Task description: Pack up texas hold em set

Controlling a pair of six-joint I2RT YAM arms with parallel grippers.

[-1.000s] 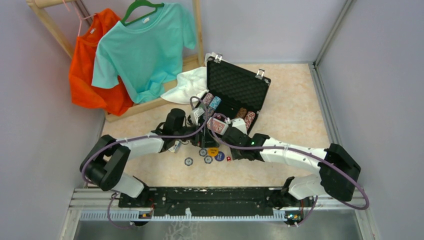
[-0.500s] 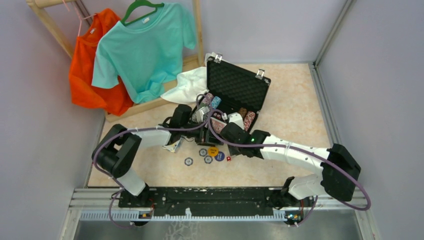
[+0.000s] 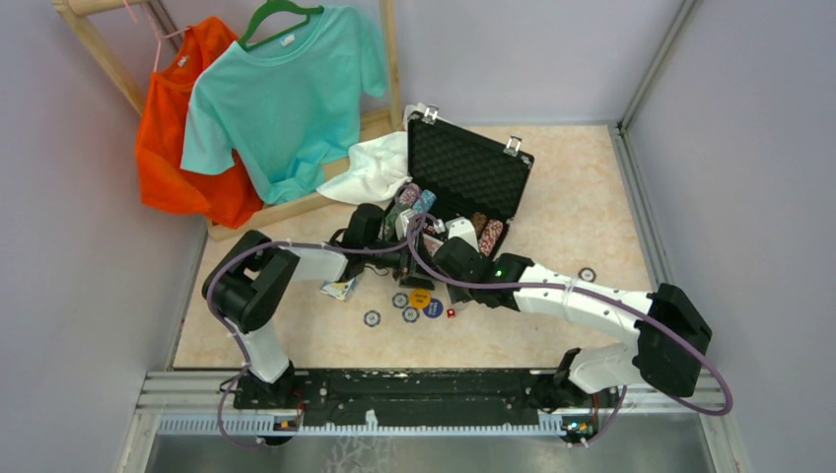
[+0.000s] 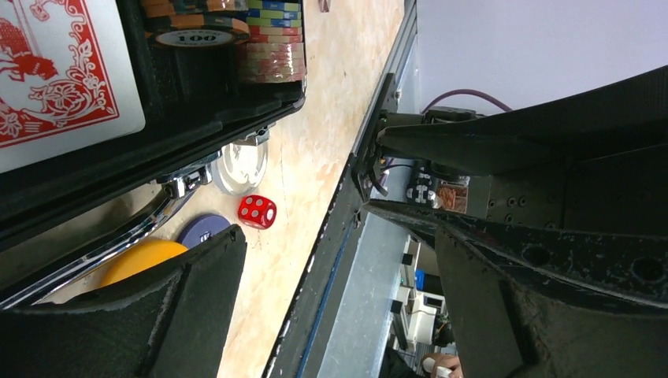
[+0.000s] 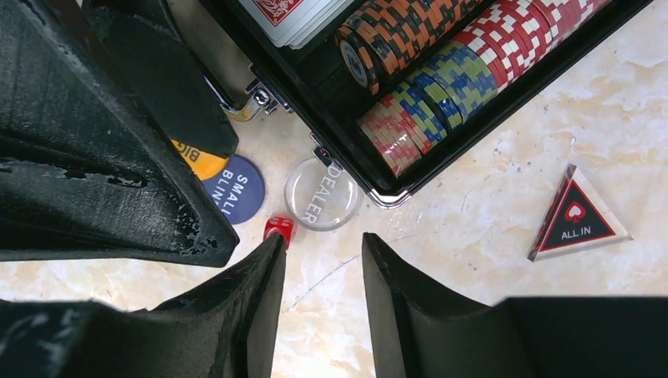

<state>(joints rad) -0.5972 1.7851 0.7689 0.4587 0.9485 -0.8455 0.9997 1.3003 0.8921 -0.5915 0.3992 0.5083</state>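
The black case (image 3: 471, 169) stands open, lid upright, with rows of chips (image 5: 441, 67) and a red card deck (image 4: 55, 71) inside. My left gripper (image 3: 402, 230) is open and empty at the case's front edge; its view (image 4: 339, 303) looks along the front wall. My right gripper (image 3: 446, 239) hovers open and empty (image 5: 323, 264) over bare table in front of the case. Below it lie a clear DEALER button (image 5: 321, 193), a blue SMALL BLIND button (image 5: 234, 187), a yellow button (image 5: 197, 163), a red die (image 5: 278, 229) and a triangular ALL IN marker (image 5: 581, 214).
Loose chips (image 3: 372, 317) and some cards (image 3: 338, 288) lie on the table in front of the case. A single round piece (image 3: 588, 274) lies to the right. A white cloth (image 3: 370, 168), a wooden rack and hanging shirts (image 3: 281, 94) stand at the back left.
Both grippers have moved only slightly at the case's front edge. The left arm's elbow has swung right. The round piece at the right now shows.
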